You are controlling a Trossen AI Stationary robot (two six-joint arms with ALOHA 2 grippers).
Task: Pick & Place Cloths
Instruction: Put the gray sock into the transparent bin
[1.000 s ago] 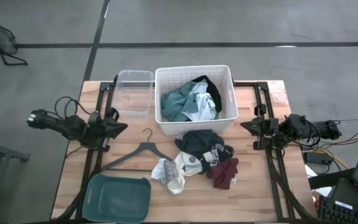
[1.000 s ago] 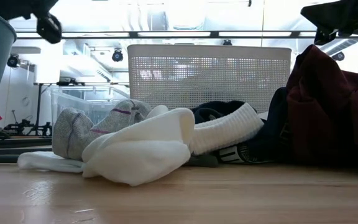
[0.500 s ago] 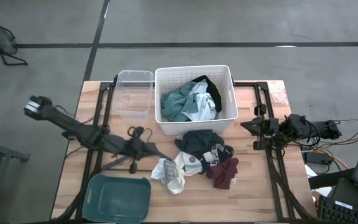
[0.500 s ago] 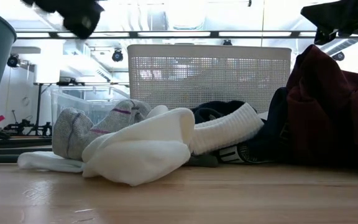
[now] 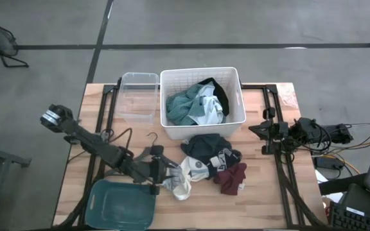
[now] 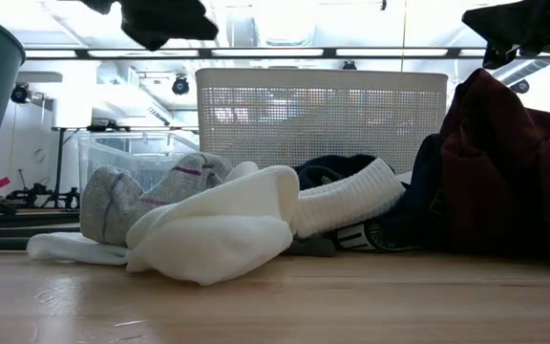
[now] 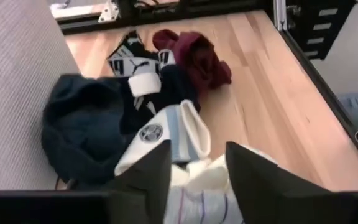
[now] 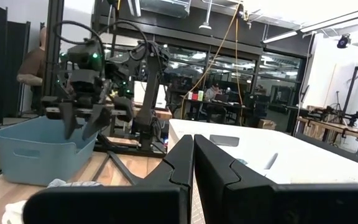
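White-grey knitted fabric, the bundle of soft socks point(image 5: 175, 179), lies directly under and just ahead of the left gripper point(image 5: 158, 172), whose two dark fingers point(image 7: 151, 171) are seen parted over it in the left wrist view. A poor grasp is judged the main risk: the bundle is loosely folded, so only its top fold may be pinched and the rest may trail or drop out on the lift. Touching the far side of that bundle is the black garment with white print point(image 5: 205, 149), and beyond it the small maroon cloth point(image 5: 231, 177); a closure made too far forward could drag these along. Just behind the gripper, the black plastic clothes hanger point(image 5: 128, 136) lies partly under the arm and could be snagged or swept by the forearm. Close beside the gripper stands the teal plastic tub point(image 5: 122, 204), which could be knocked if the wrist swings that way.

The left arm is stretched diagonally across the wooden table point(image 5: 262, 205), its wrist tilted down toward the socks, with the fingers not yet seen touching them. The right gripper point(image 5: 263, 133) is held closed and parked at the table's right edge, well apart from the pile. Farther off, the large teal-green garment point(image 5: 184, 106) already rests in the white perforated basket point(image 5: 234, 80).
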